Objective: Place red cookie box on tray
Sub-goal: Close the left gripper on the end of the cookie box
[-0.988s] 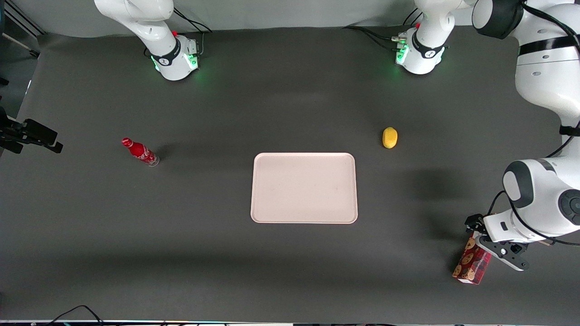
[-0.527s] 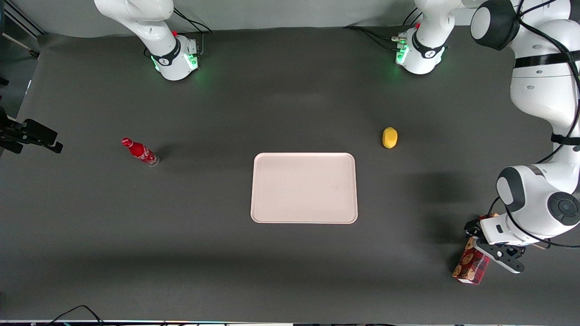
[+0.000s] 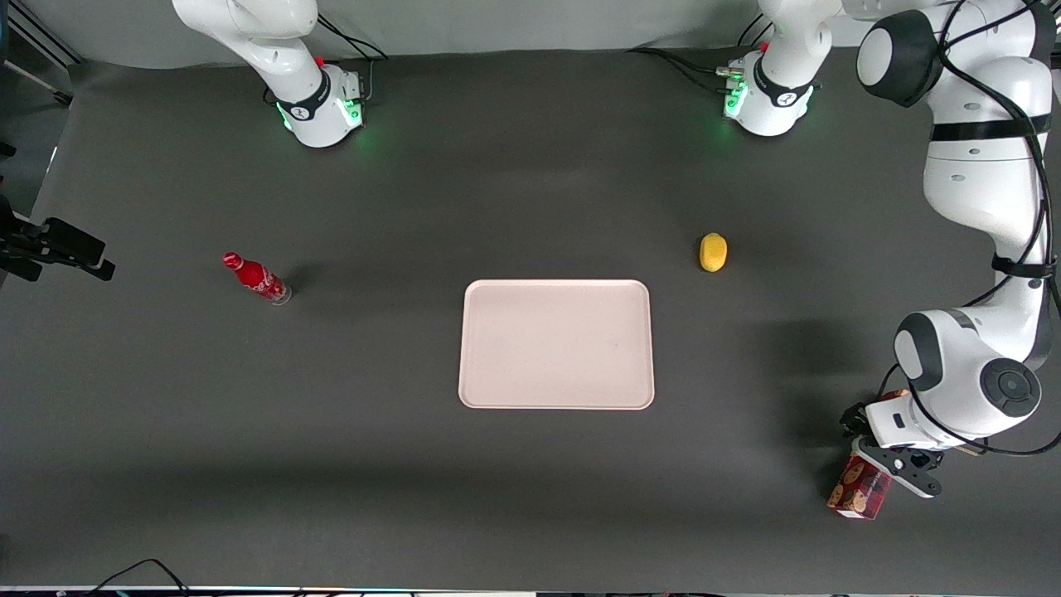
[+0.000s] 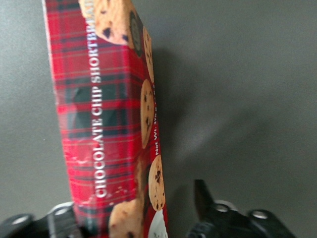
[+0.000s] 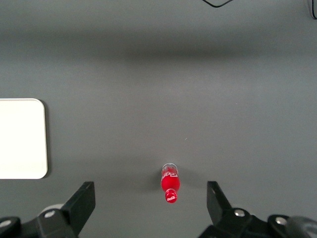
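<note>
tool spread apart astride cookie box | box lying on desk, working arm's end | tray well apart

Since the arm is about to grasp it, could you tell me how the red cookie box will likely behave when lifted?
The red cookie box, a long thin carton, probably dents if squeezed hard. Held near one end by the open end effector, it may pivot.

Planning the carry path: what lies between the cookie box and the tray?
Nothing: in the front view, only bare dark table separates the cookie box from the tray. The lemon sits farther from the camera, off that line. The tool straddles the box.
</note>
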Motion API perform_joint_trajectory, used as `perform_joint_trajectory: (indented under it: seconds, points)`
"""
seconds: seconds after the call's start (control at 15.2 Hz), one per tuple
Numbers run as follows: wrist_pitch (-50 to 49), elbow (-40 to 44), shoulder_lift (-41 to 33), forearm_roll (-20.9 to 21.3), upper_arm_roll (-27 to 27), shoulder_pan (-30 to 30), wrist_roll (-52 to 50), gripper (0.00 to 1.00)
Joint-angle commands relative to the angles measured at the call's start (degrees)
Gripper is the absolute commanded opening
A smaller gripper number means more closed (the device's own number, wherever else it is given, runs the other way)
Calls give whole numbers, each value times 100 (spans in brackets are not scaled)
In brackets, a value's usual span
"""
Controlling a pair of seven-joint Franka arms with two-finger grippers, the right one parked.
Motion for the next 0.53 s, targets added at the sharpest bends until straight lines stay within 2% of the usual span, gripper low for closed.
perform_joint_trajectory:
  seconds: [0.0,0.26,0.46]
  points:
    - [-98,160,41,-71,25,-24,99,0]
    - [-247,151,-161,-71,7,-51,-33,0]
    - [-1071,160,-625,-10,-28,-112,-672,0]
